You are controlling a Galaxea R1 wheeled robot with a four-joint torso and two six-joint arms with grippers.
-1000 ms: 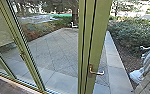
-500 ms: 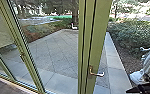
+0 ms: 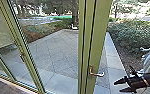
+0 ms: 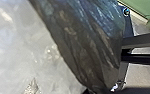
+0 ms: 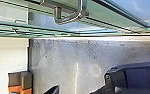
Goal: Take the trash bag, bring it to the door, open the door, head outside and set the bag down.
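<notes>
Left wrist view: the trash bag (image 4: 88, 42), creased, glossy dark plastic, spreads large and close to the camera, with a pale, hazy, crinkled expanse (image 4: 23, 37) beside it. Whether the left gripper grasps the bag cannot be told.

In the head view, the black two-fingered right gripper (image 3: 118, 87) is released, its tips parted with a gap between them. It is near the silver metal lever handle (image 3: 98, 74) on the green door frame (image 3: 99, 37) — apart from it, not touching. Paved yard (image 3: 58, 53) shows behind the glass, with leafy shrubs (image 3: 133, 35) alongside.
</notes>
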